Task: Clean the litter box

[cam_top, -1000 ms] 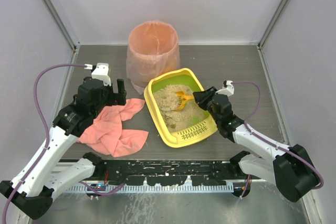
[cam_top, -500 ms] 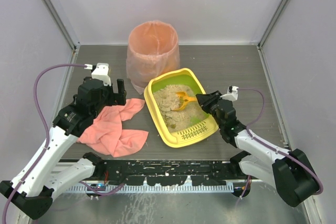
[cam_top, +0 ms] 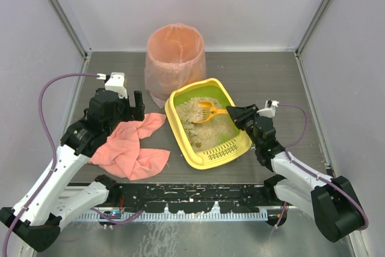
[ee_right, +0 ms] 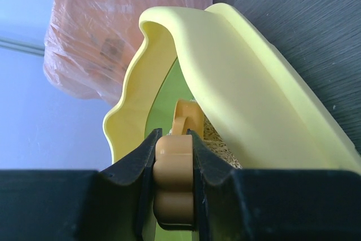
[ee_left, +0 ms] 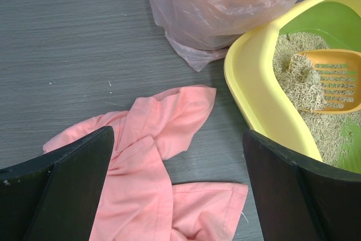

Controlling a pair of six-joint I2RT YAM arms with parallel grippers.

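The litter box (cam_top: 180, 139) is a yellow tray, green inside, with beige litter (cam_top: 194, 118) and a slotted grate at its near end. An orange scoop (cam_top: 207, 112) lies over the litter with a clump in it. My right gripper (cam_top: 236, 113) is at the tray's right rim, shut on the scoop's handle (ee_right: 175, 162); the tray's wall (ee_right: 237, 88) rises just beyond. My left gripper (cam_top: 135, 108) hangs open over a pink cloth (ee_left: 146, 162), left of the tray's rim (ee_left: 254, 83), with nothing between its fingers (ee_left: 67, 184). The scoop (ee_left: 333, 80) also shows in the left wrist view.
A tall round bin lined with a pink bag (cam_top: 174, 58) stands behind the tray, almost touching its far left corner. The crumpled pink cloth (cam_top: 132, 145) lies on the dark table left of the tray. Grey walls close in both sides and the back.
My right gripper has drawn back a little to the right over the tray's rim, taking the scoop with it. The left arm has not moved.
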